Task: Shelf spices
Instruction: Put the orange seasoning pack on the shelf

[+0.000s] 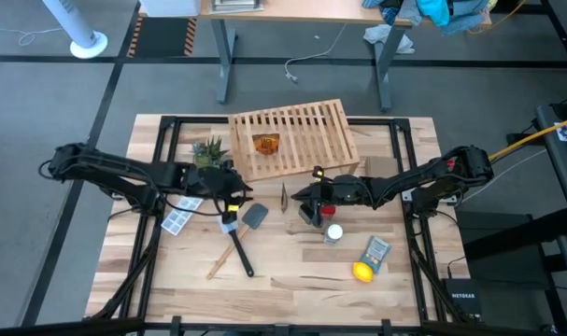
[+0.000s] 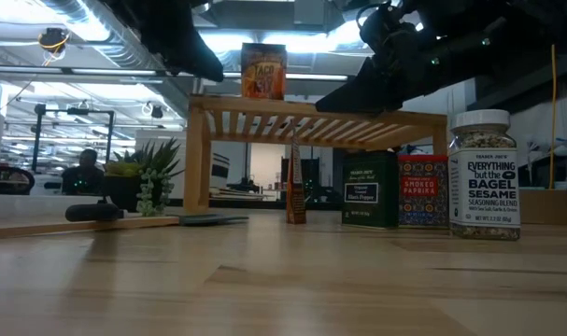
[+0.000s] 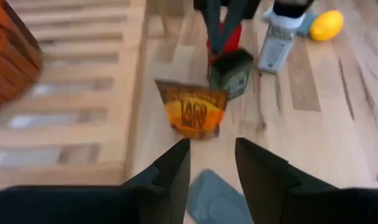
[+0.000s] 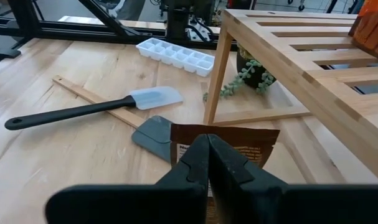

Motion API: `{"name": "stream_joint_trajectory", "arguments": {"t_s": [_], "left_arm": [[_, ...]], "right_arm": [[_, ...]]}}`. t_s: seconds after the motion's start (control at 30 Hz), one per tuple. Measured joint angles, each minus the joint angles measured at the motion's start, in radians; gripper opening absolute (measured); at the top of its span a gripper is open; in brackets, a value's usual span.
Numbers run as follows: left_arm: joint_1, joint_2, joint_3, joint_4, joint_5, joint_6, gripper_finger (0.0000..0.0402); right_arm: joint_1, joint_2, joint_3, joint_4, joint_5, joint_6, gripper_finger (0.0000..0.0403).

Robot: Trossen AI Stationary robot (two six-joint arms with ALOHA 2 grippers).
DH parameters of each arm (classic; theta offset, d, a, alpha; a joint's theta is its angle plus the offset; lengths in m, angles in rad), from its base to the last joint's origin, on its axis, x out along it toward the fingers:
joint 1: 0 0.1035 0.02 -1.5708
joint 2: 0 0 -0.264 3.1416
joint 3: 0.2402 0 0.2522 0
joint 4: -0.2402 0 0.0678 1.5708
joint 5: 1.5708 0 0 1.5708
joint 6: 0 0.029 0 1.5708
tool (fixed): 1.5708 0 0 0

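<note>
We see the shelf [image 1: 297, 131] in the upper centre of the high view, its slatted top carrying one amber packet [image 1: 266, 143] near its left half; in the low view that packet stands upright at top centre. So one spice looks shelved and the rest are left.

Below the shelf's front edge, in the middle of the high view, the other amber packet [image 1: 284, 196] stands upright on the table. The low view shows it just left of the black box [image 2: 370, 189], then the red box [image 2: 423, 190], then the white-capped bottle [image 2: 484, 174] at the right, all still on the tabletop. A grey-blue packet [image 1: 376, 250] and a lemon [image 1: 361, 272] sit lower right of the high view.

The left gripper [image 1: 232, 198] is left of centre, its fingers apart and empty, pointing at the standing packet in its wrist view. The right gripper [image 4: 207, 163] has its fingers together with nothing visibly pinched; the same packet stands just behind them.
</note>
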Motion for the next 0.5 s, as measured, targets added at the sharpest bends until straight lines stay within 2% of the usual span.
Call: {"name": "stream_joint_trajectory", "arguments": {"t_s": [0.13,0.3,0.5], "left_arm": [[-0.039,0.049,0.000,0.001,-0.027,-0.013,0.0119],[-0.060,0.130,0.000,0.001,-0.132,-0.007,0.0117],[-0.058,0.205,0.000,0.001,-0.241,0.021,0.0086]], "right_arm": [[0.000,0.000,0.000,0.008,0.002,-0.009,0.0010],[0.000,0.000,0.000,0.019,0.003,-0.023,0.0010],[0.000,0.000,0.000,0.018,0.003,-0.023,0.0010]]}}
